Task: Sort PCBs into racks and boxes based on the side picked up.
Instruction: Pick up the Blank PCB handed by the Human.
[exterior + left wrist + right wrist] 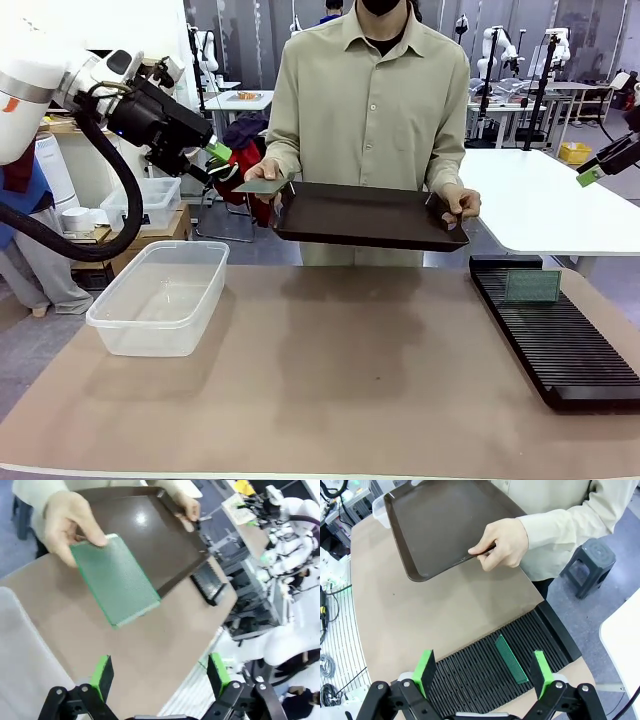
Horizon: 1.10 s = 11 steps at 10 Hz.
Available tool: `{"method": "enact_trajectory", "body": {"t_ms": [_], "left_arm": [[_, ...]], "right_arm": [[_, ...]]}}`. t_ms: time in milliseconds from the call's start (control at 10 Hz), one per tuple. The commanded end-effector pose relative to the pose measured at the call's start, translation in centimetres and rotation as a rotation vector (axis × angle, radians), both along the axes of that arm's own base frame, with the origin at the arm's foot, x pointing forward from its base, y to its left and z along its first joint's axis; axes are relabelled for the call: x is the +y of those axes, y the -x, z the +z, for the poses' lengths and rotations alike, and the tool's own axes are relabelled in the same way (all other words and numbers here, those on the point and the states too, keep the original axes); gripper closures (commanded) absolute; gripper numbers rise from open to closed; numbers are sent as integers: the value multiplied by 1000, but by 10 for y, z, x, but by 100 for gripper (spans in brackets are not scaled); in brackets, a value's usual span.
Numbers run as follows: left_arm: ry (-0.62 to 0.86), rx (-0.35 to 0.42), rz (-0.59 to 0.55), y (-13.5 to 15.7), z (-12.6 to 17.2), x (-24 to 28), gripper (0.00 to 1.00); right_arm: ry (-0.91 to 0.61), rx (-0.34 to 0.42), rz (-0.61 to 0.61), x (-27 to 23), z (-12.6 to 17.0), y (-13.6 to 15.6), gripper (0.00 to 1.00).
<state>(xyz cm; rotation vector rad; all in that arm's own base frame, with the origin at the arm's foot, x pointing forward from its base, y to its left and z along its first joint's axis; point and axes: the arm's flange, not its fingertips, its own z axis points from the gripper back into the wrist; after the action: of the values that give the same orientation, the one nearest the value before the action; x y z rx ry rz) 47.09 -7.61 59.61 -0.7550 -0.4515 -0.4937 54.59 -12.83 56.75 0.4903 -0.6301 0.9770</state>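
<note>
Across the tan table (350, 390), a green PCB (258, 186) is held out flat by the person's hand (263, 170) at the brown tray's (380, 215) left end, its long axis pointed toward the wide-open, empty left gripper (222, 162) just beside its free end.

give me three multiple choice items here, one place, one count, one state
1. Where is the PCB nobody holds? A in the clear tub B upright in the black rack C on the brown tray
2. How many PCBs show? A one B two C four
3. The fingers of the left gripper are: A open, short of the board B shut on the board C shut on the tray
B, it stands in a slot; B, one racked, one in the person's hand; A, both fingers stand apart.
</note>
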Motion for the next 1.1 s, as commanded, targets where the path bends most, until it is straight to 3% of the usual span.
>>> {"method": "enact_trajectory", "body": {"t_ms": [0, 200, 400, 600, 700, 1000], "left_arm": [[46, 29, -17, 3, 1, 2, 0], [-6, -2, 2, 0, 1, -3, 0], [286, 326, 19, -27, -17, 9, 0], [449, 519, 88, -44, -37, 18, 0], [481, 589, 83, -49, -44, 20, 0], [460, 659, 75, -64, -70, 31, 0]], "right_arm": [[5, 8, -5, 1, 1, 1, 0], [5, 8, -5, 1, 1, 1, 0], [5, 8, -5, 1, 1, 1, 0], [5, 8, -5, 1, 1, 1, 0], [5, 8, -5, 1, 1, 1, 0], [5, 8, -5, 1, 1, 1, 0]]}}
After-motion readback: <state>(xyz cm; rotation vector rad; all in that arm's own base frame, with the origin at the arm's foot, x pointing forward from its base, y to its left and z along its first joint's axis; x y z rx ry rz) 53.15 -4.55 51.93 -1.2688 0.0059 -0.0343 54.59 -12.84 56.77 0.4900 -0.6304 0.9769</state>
